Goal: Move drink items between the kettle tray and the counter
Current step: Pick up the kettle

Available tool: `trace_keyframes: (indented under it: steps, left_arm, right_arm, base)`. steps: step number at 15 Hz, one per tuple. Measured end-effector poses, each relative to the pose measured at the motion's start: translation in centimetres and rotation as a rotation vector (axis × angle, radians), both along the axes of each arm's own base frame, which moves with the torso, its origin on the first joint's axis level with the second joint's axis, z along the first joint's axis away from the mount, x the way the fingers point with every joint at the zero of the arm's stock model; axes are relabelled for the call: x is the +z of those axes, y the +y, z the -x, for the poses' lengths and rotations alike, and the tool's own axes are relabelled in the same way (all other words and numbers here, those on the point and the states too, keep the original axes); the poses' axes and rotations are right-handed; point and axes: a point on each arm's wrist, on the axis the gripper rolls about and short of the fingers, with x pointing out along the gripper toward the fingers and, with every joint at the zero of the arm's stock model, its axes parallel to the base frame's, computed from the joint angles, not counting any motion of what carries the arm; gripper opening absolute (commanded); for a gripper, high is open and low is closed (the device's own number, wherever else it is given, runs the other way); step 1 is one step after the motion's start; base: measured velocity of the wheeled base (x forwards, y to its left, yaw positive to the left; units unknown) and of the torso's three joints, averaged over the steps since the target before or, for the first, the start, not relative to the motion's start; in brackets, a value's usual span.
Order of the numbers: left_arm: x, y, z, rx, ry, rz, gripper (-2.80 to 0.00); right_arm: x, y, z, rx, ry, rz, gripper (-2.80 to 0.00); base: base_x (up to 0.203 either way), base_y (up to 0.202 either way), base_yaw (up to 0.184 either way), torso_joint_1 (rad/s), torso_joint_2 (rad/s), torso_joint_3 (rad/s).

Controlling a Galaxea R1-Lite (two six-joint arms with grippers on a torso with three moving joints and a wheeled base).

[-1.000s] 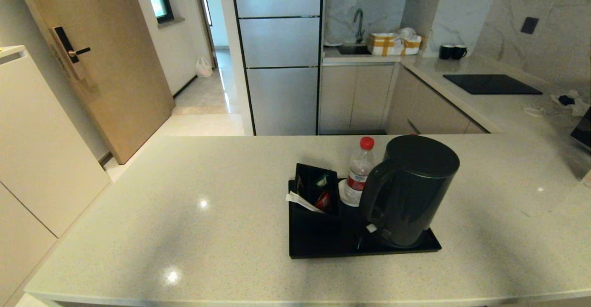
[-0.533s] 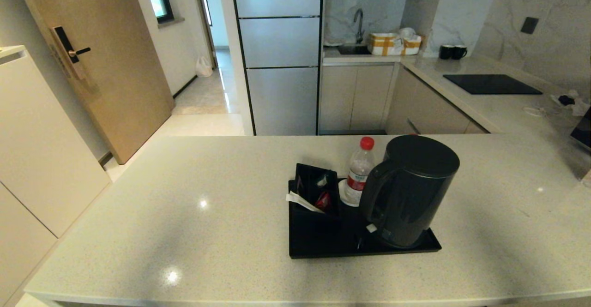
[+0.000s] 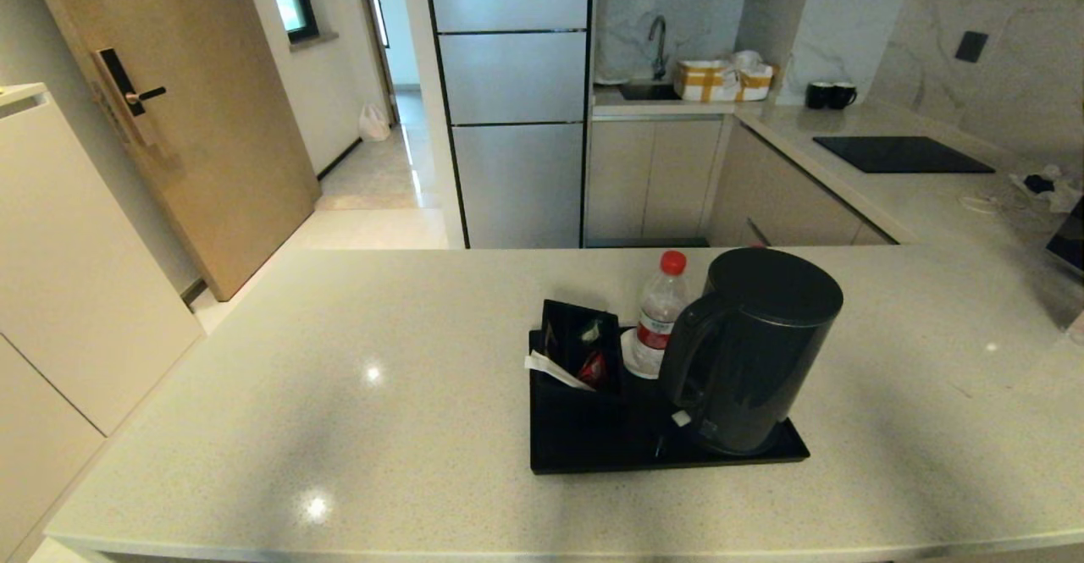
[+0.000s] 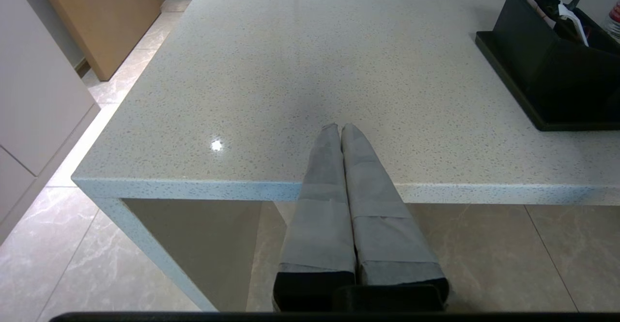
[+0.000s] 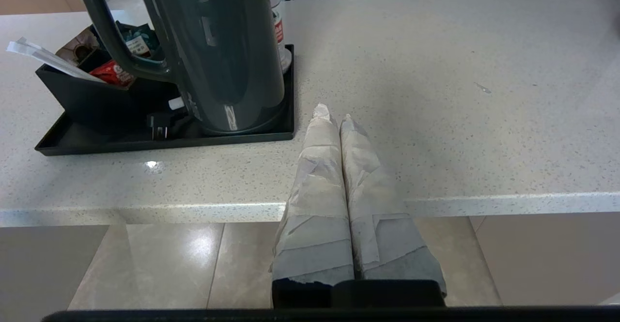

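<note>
One tray (image 3: 593, 453) — kettle (image 3: 749, 347), bottle (image 3: 659, 313), sachet box (image 3: 580, 347) aboard; both hands clenched, empty.

Bare counter (image 3: 339, 394) is lying open left and right of the tray (image 3: 593, 453); kettle (image 3: 749, 347) and sachet box (image 3: 580, 351) are crowding the bottle (image 3: 660, 313) between them.

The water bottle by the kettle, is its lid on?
On. The water bottle stands upright on the tray with its red cap in place.
</note>
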Motion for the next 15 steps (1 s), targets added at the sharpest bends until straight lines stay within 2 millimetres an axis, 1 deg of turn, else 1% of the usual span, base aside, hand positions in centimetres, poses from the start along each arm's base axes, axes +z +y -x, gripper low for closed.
trace_keyframes:
  steps: [15]
  left_arm:
    - [-0.03,0.00,-0.01,0.000,0.000,0.001,-2.80]
  right_arm:
    - [0.00,0.00,0.00,-0.001,0.000,-0.001,-2.80]
  base:
    - [0.000,0.000,0.000,0.000,0.00,0.000]
